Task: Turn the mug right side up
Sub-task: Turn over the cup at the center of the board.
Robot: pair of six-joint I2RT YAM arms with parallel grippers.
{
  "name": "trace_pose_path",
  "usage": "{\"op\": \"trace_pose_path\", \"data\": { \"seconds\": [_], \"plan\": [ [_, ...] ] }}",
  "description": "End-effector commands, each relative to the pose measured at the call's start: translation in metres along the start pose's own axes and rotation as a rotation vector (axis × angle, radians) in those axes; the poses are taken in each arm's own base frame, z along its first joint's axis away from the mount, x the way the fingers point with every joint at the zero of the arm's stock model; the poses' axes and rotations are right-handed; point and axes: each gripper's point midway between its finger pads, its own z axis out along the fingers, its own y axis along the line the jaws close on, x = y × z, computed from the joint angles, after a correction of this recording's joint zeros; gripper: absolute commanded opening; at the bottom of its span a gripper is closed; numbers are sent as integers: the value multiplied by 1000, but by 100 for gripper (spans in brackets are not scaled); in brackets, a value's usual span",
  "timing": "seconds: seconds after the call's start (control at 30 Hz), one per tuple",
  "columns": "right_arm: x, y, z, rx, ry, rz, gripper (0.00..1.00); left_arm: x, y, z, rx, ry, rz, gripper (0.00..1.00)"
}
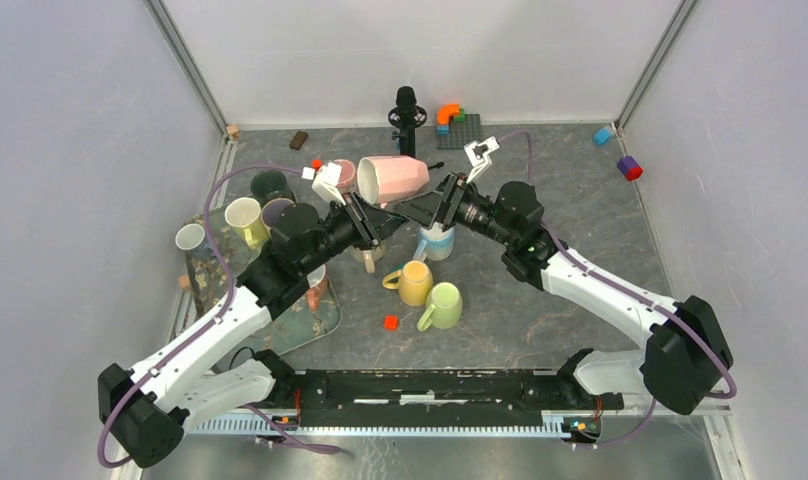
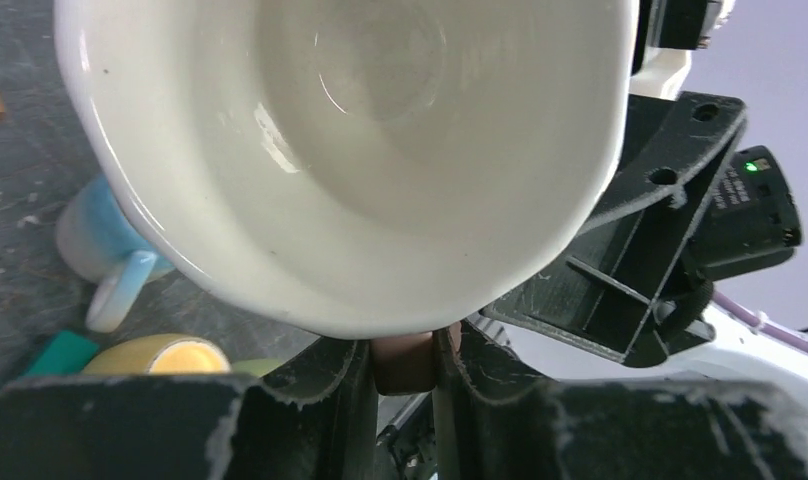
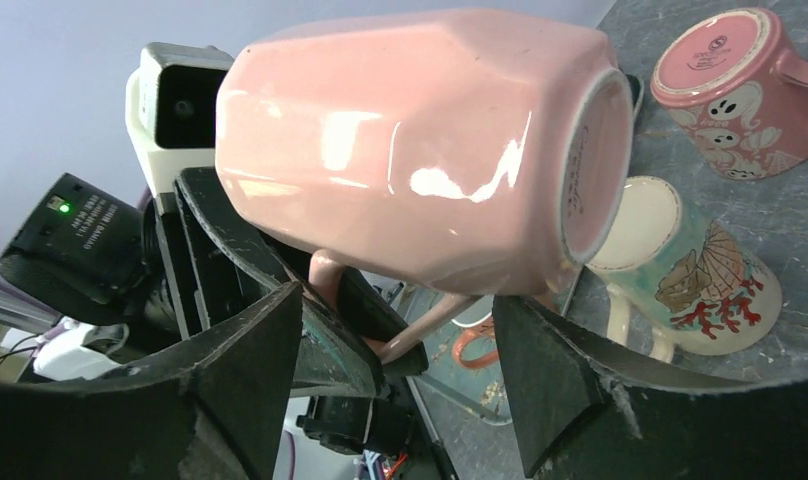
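The pink mug (image 1: 392,178) is hanging on its side in the air above the middle of the desk (image 1: 580,200), mouth facing left and handle (image 3: 425,322) pointing down. The left tool (image 2: 405,365) is pinching that handle. The right tool (image 3: 395,335) is standing spread on either side of the handle, not gripping it.

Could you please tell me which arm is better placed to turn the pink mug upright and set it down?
Left: the left hand is shut on the pink mug's handle, while the right hand stands open, gripping nothing.
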Motion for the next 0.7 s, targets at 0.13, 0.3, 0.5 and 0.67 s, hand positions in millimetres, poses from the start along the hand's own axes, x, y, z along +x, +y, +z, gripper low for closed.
{"op": "trace_pose_path", "data": {
  "seconds": [0.13,0.3,0.5,0.67],
  "plan": [
    [-16,6,3,8,-47,-93,88,-57,-16,-21,-101,-160,169,2],
    [-16,-4,-3,65,-48,-135,94,-70,-1,-39,-232,-196,208,2],
    [-15,-13,-10,122,-37,-189,95,-83,21,-72,-407,-242,269,2],
    [-16,-16,-18,151,-27,-242,95,-96,39,-108,-564,-284,328,2]
  ]
}}
